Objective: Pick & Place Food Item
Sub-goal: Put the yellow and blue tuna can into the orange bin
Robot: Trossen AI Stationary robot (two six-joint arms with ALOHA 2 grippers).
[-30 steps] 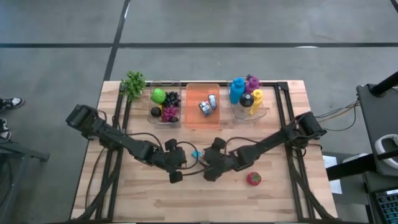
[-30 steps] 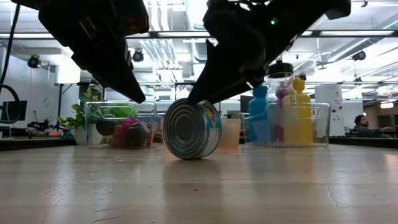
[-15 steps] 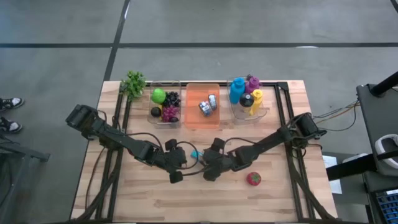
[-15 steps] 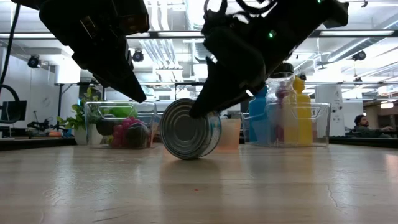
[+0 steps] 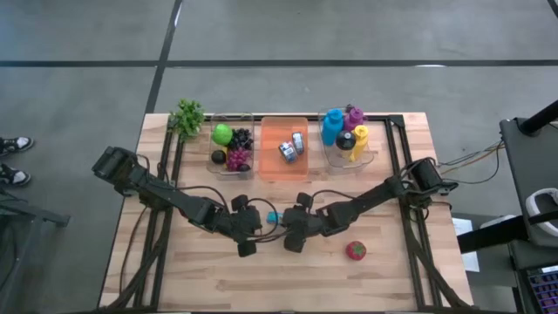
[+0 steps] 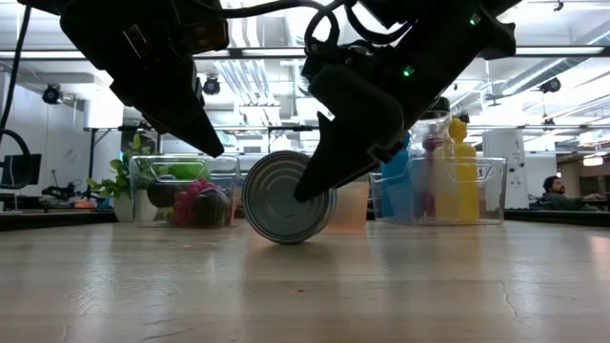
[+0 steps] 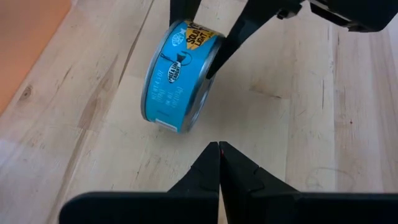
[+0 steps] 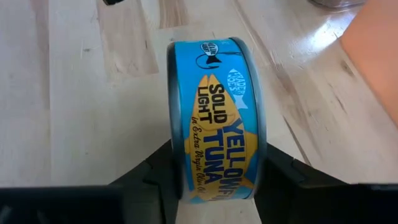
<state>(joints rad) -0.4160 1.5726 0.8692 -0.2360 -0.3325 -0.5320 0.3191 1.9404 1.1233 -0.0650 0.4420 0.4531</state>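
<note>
Tuna can (image 8: 214,118) on edge on the bench (image 5: 392,270), between the right fingers (image 8: 155,171) | right fingers grasping its flat ends | left fingers (image 7: 219,163) clenched, empty, just beside | rigid, smooth metal, likely hefty; may roll or slip, so pinch ends squarely

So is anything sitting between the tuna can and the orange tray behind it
Nothing visible does. The tuna can stands on edge between the right gripper's fingers, and only bare wood lies between it and the orange tray. The left gripper sits beside the can, not toward the tray.
</note>
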